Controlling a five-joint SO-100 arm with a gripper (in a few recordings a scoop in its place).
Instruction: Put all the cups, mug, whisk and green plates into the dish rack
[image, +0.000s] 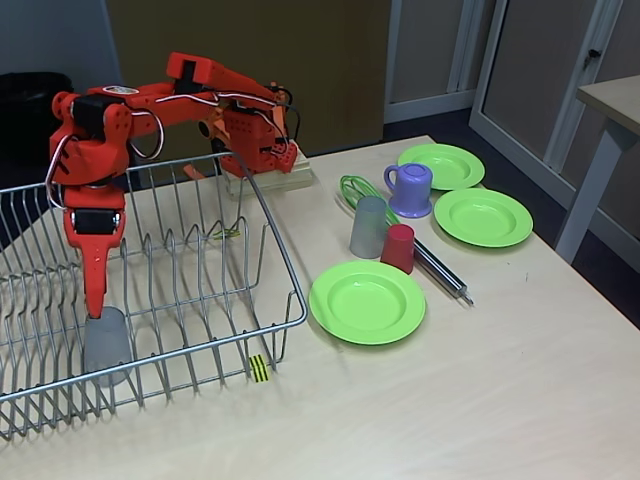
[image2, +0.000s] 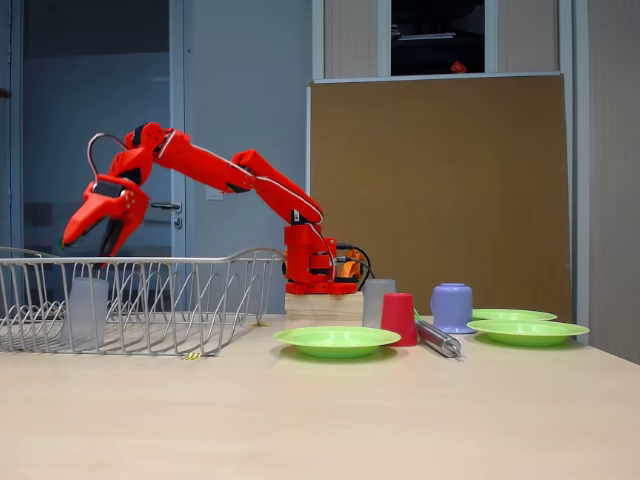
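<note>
The wire dish rack (image: 286, 300) fills the left of the table, with a translucent grey cup (image: 107, 346) standing in its near corner. My gripper (image2: 87, 247) hangs open just above that cup (image2: 88, 312), not touching it. To the right of the rack, on the table, stand another grey cup (image: 368, 227), the red cup (image: 398, 247) and the purple mug (image: 411, 189). The green whisk (image: 355, 188) lies behind the cups, its silver handle pointing toward the front. Three green plates (image: 367, 300) (image: 483, 216) (image: 441, 165) lie around them.
The arm's base stands on a wooden block (image: 268, 180) behind the rack. A yellow-and-black tag (image: 259, 368) marks the rack's front rim. The table's right edge lies just past the plates, with another table (image: 612, 100) beyond it.
</note>
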